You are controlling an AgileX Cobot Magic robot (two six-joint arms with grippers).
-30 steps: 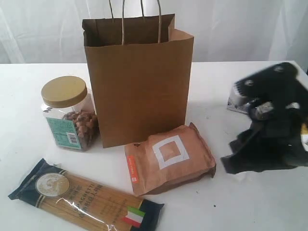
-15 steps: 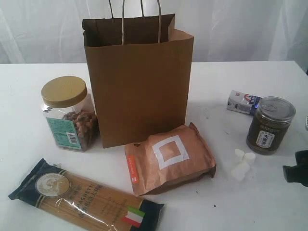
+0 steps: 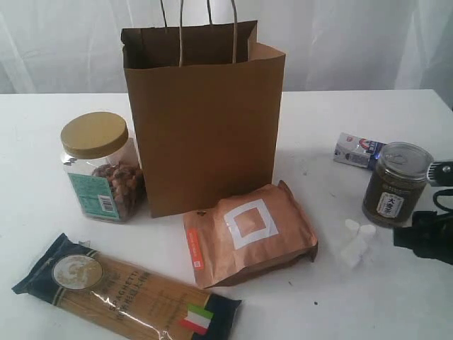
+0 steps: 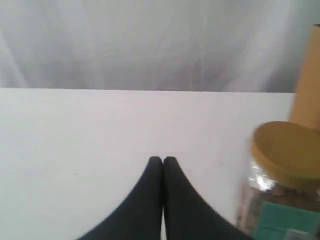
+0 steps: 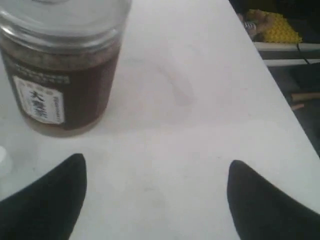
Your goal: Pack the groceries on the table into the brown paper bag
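Observation:
The brown paper bag (image 3: pixel 204 117) stands upright at the middle back of the table (image 3: pixel 42 191). Left of it is the tan-lidded nut jar (image 3: pixel 99 166) (image 4: pixel 285 180); in front lie the spaghetti packet (image 3: pixel 124 290) and the copper pouch (image 3: pixel 248 232). At the right stand the dark silver-lidded jar (image 3: pixel 396 184) (image 5: pixel 62 70), the white-blue carton (image 3: pixel 357 151) and white marshmallows (image 3: pixel 356 241). My right gripper (image 5: pixel 156 167) is open just short of the dark jar, empty; part of its dark body pokes in at the right edge. My left gripper (image 4: pixel 162 160) is shut over bare table, empty.
White curtains hang behind the table. The table's right edge (image 5: pixel 280 95) runs close to my right gripper, with yellow foam (image 5: pixel 275 25) and dark floor beyond it. A cable and a metal part (image 3: pixel 440 173) sit at the far right edge.
My right arm swept off the jar, carton and marshmallows, almost left the exterior view, then came back in low at the right edge. Its jaws widened.

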